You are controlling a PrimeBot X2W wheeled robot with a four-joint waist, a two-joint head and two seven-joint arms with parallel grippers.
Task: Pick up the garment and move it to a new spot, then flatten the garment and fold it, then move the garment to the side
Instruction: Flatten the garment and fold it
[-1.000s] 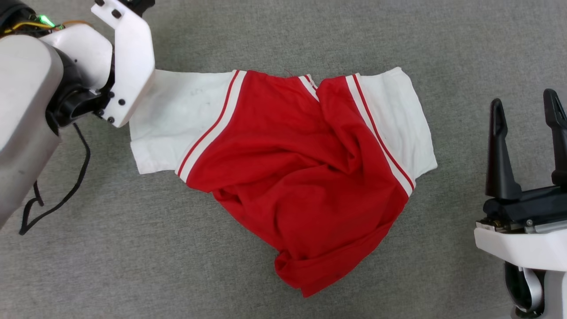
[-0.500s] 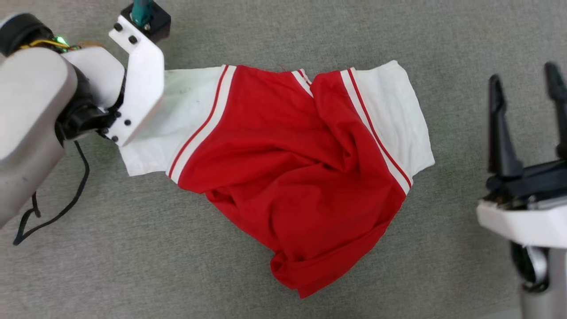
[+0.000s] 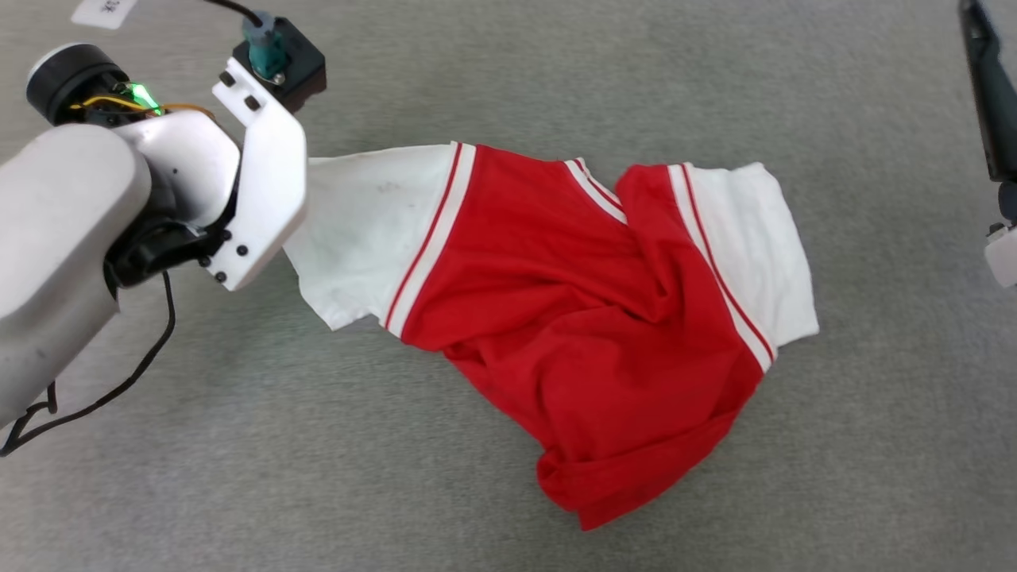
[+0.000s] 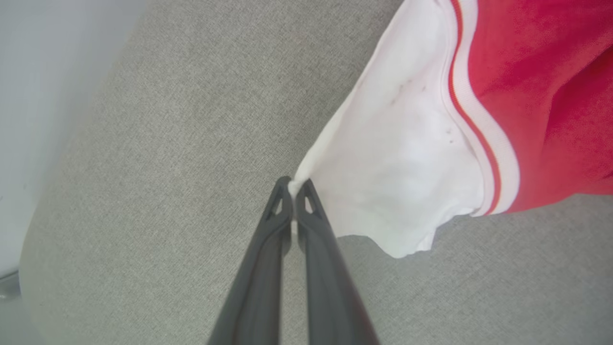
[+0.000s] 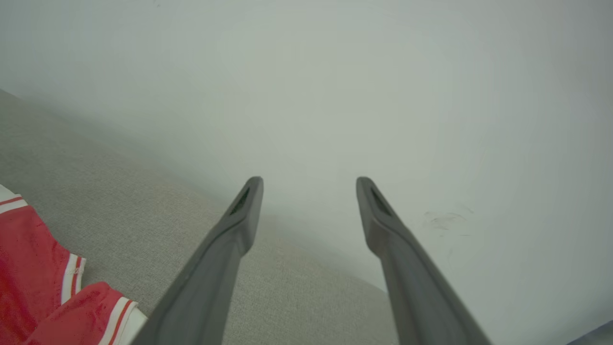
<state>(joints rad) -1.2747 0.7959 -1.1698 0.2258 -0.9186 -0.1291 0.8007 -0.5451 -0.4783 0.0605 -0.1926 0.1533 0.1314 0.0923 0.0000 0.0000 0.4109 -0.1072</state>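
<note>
Shirt (image 3: 572, 318): red body, white sleeves, rumpled on grey mat (image 3: 238, 492); not flat, not folded.
Left claw (image 4: 293, 188): pinched shut on the corner of one white sleeve (image 4: 397, 172); cloth nipped right at the tips, no gap betw fingers.
Right claw (image 5: 309, 182): wide apart, nothing betw fingers, holding nothing.
Shirt vs left claw: most of it lies ahead of the tips & off to their right in wrist view; sleeve fans out from the pinch, red body beyond it.
Shirt vs right claw: other sleeve sits low & left of those tips, well apart, no contact.
Long axis: sleeve-to-sleeve line runs straight away from left claw twd right claw's side; hem end bunched off that line, on the robot-body side.
Nearer arm: left, obv, since it's on the cloth. Right is well off.
Left arm pose: forearm (image 3: 63, 238) comes in from lower left of head view, wrist bent; fingers hidden there behind white wrist bracket. Wrist view has them angled down at the mat.
Right arm pose: fingers aimed at pale wall (image 5: 383, 72) past the mat's far edge, clear of the shirt.
Step (my read): pick-up, grip made; lift & carry to new spot not yet done.
Risk (my read): one-corner pinch at the very tips, so cloth could slip & the rest will drag.
</note>
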